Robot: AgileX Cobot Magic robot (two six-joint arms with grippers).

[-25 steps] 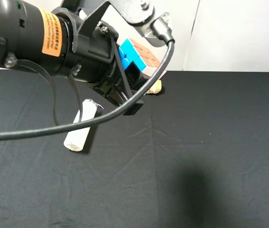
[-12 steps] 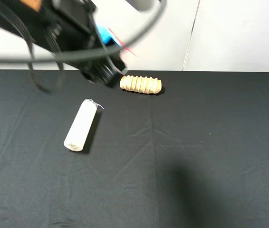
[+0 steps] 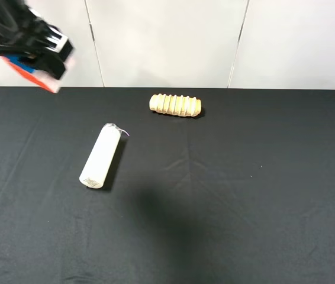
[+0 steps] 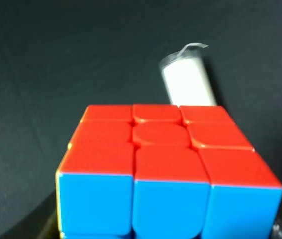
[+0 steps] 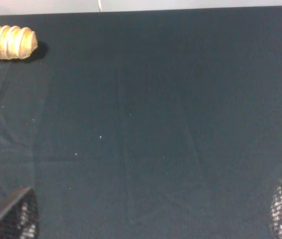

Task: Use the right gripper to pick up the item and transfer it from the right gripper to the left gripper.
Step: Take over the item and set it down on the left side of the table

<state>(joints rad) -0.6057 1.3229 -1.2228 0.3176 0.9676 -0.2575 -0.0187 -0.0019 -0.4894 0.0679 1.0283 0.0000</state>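
My left pincer [image 3: 37, 53] holds the cube [image 4: 166, 169] in the air over the bench's [image 3: 244, 177] far left corner, tilted, red and blue sides showing. My right pincer [image 5: 148, 214] is wide open.

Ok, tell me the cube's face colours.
The cube shows a red face and a blue face, clearest in the left wrist view.

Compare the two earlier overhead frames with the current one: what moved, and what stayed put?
The left claw, keeping its hold on the cube, swung from the top centre of the overhead view to its far upper-left corner, uncovering the wooden roller. The roller and the white cylinder lie where they did.
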